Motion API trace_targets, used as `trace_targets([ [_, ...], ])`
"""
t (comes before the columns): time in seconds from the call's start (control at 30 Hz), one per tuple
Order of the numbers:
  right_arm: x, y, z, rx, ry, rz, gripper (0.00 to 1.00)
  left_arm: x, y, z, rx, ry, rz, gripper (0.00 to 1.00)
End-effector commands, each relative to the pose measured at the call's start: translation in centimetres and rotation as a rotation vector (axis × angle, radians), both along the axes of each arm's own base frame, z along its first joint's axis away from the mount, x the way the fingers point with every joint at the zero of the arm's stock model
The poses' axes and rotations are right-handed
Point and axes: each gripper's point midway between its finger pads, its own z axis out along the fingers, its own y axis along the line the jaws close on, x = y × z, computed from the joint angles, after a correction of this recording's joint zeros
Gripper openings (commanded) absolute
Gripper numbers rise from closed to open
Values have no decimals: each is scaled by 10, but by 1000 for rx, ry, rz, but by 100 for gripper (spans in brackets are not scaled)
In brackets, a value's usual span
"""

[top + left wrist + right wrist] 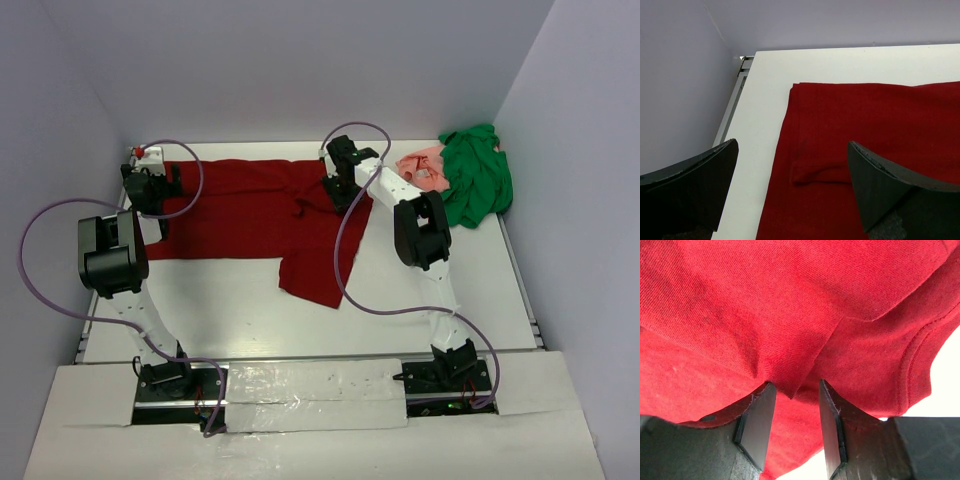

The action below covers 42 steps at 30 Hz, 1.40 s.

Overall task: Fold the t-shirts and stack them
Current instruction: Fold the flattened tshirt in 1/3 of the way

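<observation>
A big dark red shirt [240, 215] lies spread out on the white table [250, 330]. 1 sleeve hangs down toward the near side. There are 3 shirts in all. The small pink shirt [424, 168] sits in a lump just to the right of the red shirt. The green shirt [478, 175] is bunched up on the far side of the pink one, touching it, and is the farthest from the red shirt.

The left gripper [792, 145] is over the left end of the red shirt. Its 2 fingers [695, 180] are spread wide apart and hold nothing. The left edge of the red shirt runs between them. 1 finger is out over the bare table beside the shirt, and the other is over the red cloth. A small flap of the shirt lies between the fingers, close to the finger on the cloth side.

The right gripper [796, 390] is at the right end of the red shirt, by the neck hole. Its 2 fingers [760, 420] are partly apart, with a gap between the flat pads. A pointed fold of red cloth pokes into that gap at the tips. The fold is thinner than the gap, so the pads are not squeezing it. Red cloth fills almost all of the right wrist view.
</observation>
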Motion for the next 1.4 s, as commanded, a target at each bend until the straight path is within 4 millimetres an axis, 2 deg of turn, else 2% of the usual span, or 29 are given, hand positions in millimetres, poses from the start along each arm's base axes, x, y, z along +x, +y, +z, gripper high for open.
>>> trace_targets([
  [0.0,12,4,19,6,-78,14,46,6,-5,33,21,-69,-17,99],
  [0.57,12,28,19,84,-83,85,40,8,-6,31,29,-67,-15,99],
  [0.67,11,32,18,95,-82,98,29,8,-7,31,29,-68,-17,99],
  [0.73,10,34,17,97,-78,109,9,8,-7,31,29,-68,-17,99],
  [0.8,10,34,16,96,-74,110,0,8,-7,31,29,-68,-17,99],
  [1.0,2,32,10,81,-58,111,0,8,-6,31,31,-65,-17,99],
  [1.37,-8,19,28,37,-80,89,0,10,-8,29,40,-60,-16,99],
])
